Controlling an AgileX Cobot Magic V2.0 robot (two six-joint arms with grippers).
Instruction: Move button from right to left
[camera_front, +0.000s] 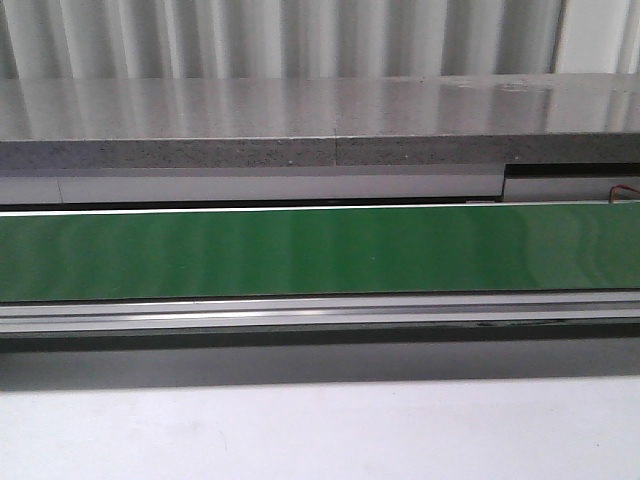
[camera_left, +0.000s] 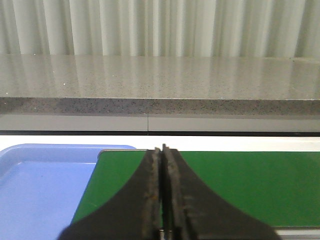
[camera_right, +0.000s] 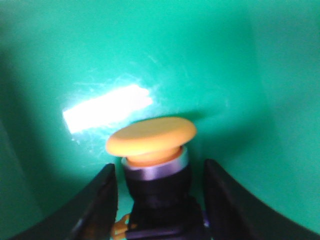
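Note:
The button (camera_right: 152, 137) has a wide yellow mushroom cap, a silver ring and a black body. It shows only in the right wrist view, lying on a green surface (camera_right: 150, 50) that looks like the inside of a bin. My right gripper (camera_right: 159, 170) is open, one finger on each side of the button's black body, with a small gap on both sides. My left gripper (camera_left: 163, 149) is shut and empty, held over the left end of the green conveyor belt (camera_left: 250, 185). Neither gripper shows in the front view.
A blue tray (camera_left: 40, 185) sits just beyond the belt's left end. The green belt (camera_front: 320, 250) runs across the front view, with a grey speckled counter (camera_front: 300, 120) behind it and a white table surface (camera_front: 320, 430) in front.

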